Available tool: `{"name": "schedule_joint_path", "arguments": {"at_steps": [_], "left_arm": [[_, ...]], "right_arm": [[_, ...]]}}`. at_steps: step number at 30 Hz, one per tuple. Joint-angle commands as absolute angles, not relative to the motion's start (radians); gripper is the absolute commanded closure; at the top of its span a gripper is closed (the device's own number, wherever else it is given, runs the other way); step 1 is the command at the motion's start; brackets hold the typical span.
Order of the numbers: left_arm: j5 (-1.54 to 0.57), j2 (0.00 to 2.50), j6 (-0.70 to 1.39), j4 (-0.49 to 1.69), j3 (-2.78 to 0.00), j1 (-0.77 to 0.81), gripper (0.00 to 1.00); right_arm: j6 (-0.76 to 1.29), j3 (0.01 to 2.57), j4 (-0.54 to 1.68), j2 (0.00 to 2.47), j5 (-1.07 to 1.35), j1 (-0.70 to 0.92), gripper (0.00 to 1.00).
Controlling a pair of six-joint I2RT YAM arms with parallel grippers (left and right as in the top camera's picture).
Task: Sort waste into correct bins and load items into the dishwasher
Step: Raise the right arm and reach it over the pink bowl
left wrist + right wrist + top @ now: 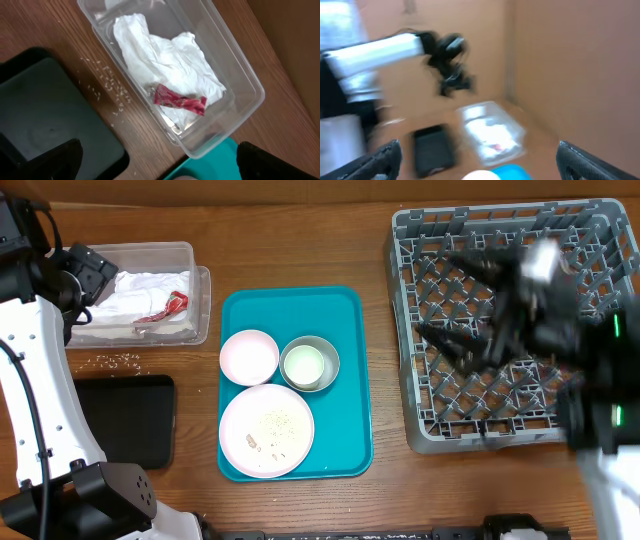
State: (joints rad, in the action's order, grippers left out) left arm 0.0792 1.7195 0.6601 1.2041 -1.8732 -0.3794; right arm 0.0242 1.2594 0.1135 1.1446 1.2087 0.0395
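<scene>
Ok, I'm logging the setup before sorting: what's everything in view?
table: one, brown wood, under everything
clear tub: one, transparent, left, top of overhead view
napkins: count unclear, white, crumpled in the tub
red scrap: one, red, on the napkins
black tray: one, black, left, below the tub
teal tray: one, teal, centre
small bowl: one, pale pink, on teal tray
metal bowl: one, silver, right of the small bowl
cup: one, white, seemingly in the metal bowl
plate: one, pale pink, teal tray's lower end
crumbs: many, whitish, on table between tub and black tray; some on plate
dish rack: one, grey, right
left hand: one, black, open above the tub
right hand: one, black, open, blurred over the dish rack
</scene>
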Motion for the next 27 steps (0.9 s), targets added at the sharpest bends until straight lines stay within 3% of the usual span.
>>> {"name": "schedule_joint_path", "arguments": {"at_steps": [1, 10, 14, 22, 27], "left_arm": [[0.155, 1.728, 0.683, 1.198, -1.872, -0.418, 0.0], [0.165, 1.729, 0.696, 1.201, -1.872, -0.485, 0.0], [0.164, 1.729, 0.696, 1.201, -1.872, -0.484, 0.0], [0.164, 1.729, 0.696, 1.204, -1.872, -0.484, 0.0], [0.164, 1.729, 0.696, 1.204, -1.872, -0.484, 0.0]], "right_arm": [[0.023, 1.374, 0.142, 1.298, 1.559, 0.087, 0.0], [0.208, 1.389, 0.026, 1.459, 1.537, 0.252, 0.0], [0.394, 1.389, 0.002, 1.459, 1.204, 0.323, 0.0], [0.392, 1.389, 0.356, 1.485, 0.181, 0.546, 0.0], [0.391, 1.399, 0.4, 1.55, -0.009, 0.711, 0.0]]}}
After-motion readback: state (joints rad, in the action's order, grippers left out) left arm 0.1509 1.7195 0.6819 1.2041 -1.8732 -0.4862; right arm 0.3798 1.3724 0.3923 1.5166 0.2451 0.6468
